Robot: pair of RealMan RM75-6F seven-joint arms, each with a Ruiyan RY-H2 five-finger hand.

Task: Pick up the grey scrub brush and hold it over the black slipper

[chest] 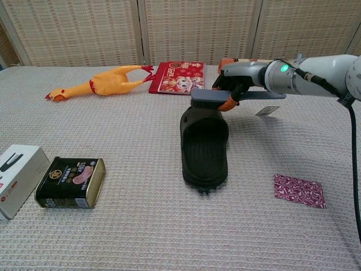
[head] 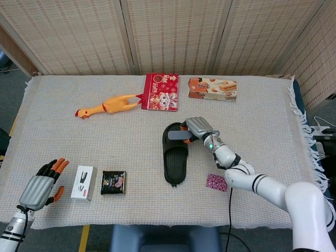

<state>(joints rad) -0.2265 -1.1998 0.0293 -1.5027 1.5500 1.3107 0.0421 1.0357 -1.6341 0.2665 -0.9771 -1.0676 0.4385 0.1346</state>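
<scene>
The bench (head: 105,142) is carrying the black slipper (head: 175,155), which is lying flat near its middle. The right robot hand (chest: 237,76) is gripping the grey scrub brush (chest: 210,97) and brushing the top of the slipper's toe end with it, so the task is looking still under way. Far from the slipper, the left robot hand (head: 39,186) is idling with fingers spread, holding nothing.

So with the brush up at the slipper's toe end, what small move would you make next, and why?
Probably just hold steady, or ease slightly toward the slipper's middle. The right hand grips the grey scrub brush above the toe end of the black slipper, apparently touching it with the bristles, so the brushing looks still under way.
</scene>
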